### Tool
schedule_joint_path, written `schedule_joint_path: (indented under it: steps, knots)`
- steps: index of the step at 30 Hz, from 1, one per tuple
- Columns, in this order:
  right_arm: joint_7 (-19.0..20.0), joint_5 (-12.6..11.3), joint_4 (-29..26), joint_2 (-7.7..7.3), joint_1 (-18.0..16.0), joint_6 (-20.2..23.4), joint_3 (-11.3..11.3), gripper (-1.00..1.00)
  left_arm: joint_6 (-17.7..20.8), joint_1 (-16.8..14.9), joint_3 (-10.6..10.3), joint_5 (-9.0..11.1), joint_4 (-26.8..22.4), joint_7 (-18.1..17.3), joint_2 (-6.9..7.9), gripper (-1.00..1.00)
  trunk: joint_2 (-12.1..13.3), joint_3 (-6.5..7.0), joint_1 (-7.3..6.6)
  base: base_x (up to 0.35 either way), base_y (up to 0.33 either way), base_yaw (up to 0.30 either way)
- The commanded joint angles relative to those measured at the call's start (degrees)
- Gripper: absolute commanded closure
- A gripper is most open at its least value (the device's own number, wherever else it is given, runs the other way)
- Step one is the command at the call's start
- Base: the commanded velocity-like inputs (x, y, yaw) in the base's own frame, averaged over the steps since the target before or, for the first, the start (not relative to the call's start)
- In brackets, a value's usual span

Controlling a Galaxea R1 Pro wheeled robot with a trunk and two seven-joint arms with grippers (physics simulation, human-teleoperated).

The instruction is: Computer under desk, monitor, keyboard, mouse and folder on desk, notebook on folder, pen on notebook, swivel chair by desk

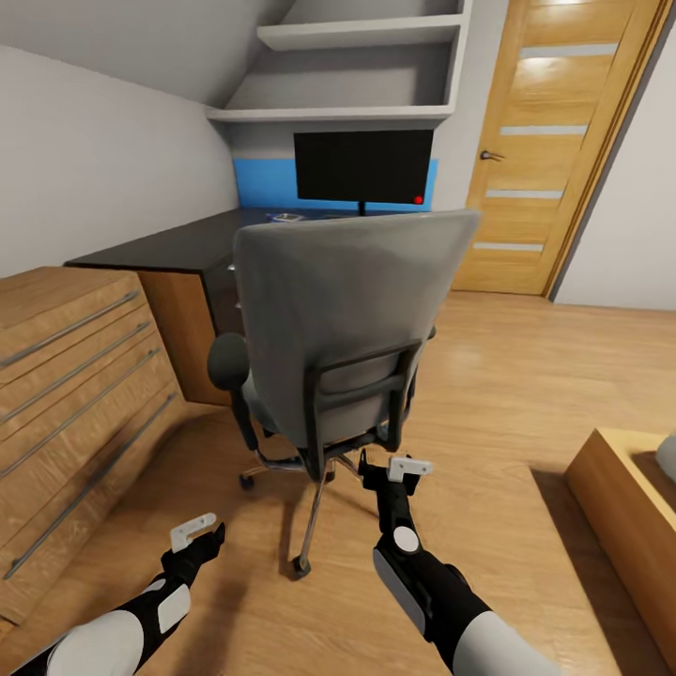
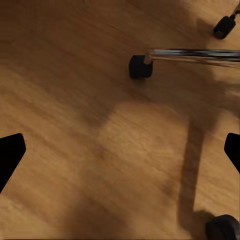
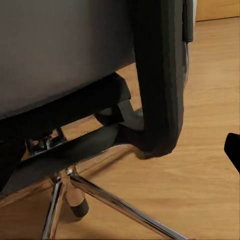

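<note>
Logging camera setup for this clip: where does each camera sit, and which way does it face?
Head view: high on the robot, facing forward and down at the swivel chair back, desk and monitor; both forearms show.
Left wrist view: near the left hand, facing the floor and castors; dark fingertips at the edges.
Right wrist view: near the right hand, facing the chair's back frame.
All share the chair.

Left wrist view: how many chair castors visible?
3. One sits at the end of the chrome leg, one at a far corner, one partly cut off at the frame edge. Others may be out of frame.
</note>
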Motion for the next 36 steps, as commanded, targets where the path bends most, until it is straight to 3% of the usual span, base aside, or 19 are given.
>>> schedule_joint_path:
  steps: [1, 7, 21, 36]
  knots:
    - [-0.3, -0.6, 0.0, 0.05, -0.1, -0.4, 0.3, -1.00, -0.2, 0.0, 0.5, -0.5, 0.1, -0.2, 0.02, -1.00, 0.0, -0.08, -0.01, 0.021, 0.000, 0.226]
    - [-0.3, -0.6, 0.1, 0.28, -0.1, -0.4, 0.2, -1.00, -0.2, 0.0, 0.5, -0.5, 0.1, -0.2, 0.02, -1.00, 0.0, -0.23, -0.01, 0.008, 0.000, 0.207]
    - [-0.2, -0.6, 0.2, 0.38, 0.0, -0.4, 0.3, -1.00, -0.2, 0.0, 0.5, -0.5, 0.1, -0.2, 0.02, -1.00, 0.0, -0.28, -0.01, 0.001, 0.000, 0.052]
    - [-0.2, -0.6, 1.4, 0.39, 0.0, -0.4, 0.3, -1.00, -0.2, 0.0, 0.6, -0.5, 0.1, -0.1, 0.03, -1.00, 0.0, -0.28, -0.01, 0.000, 0.000, 0.224]
